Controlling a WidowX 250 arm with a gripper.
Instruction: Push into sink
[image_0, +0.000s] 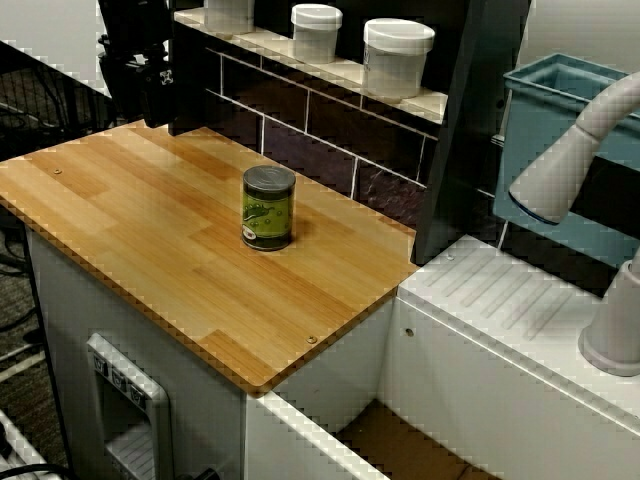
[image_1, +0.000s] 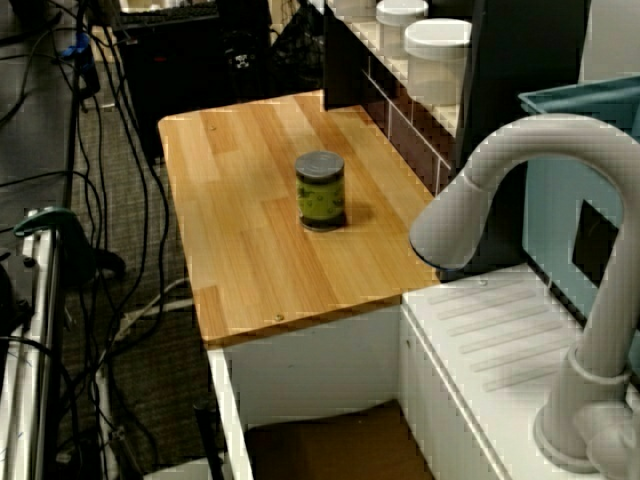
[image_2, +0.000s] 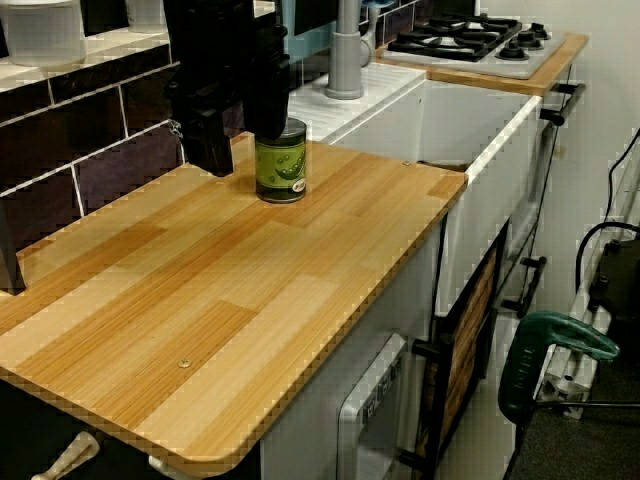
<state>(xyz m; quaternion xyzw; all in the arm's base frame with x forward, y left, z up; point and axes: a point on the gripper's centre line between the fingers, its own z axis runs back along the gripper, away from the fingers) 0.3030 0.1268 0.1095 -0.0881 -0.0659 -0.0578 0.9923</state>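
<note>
We are seeing a smooth wooden counter (image_0: 170, 220), a metal can (image_0: 268, 206) with glossy paper label, and glossy dark tiles (image_0: 330, 140).

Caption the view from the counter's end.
Green-labelled can upright on wooden countertop, dark gripper in front of it, sink beyond.

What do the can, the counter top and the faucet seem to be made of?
The can looks like metal with a glossy green paper label: its dull grey lid has a raised rim.
The counter top looks like wood or wood-look laminate, satin finish: plank bands with grain and small screws show.
The faucet is probably matte plastic: flat, even grey without metallic reflections.
</note>
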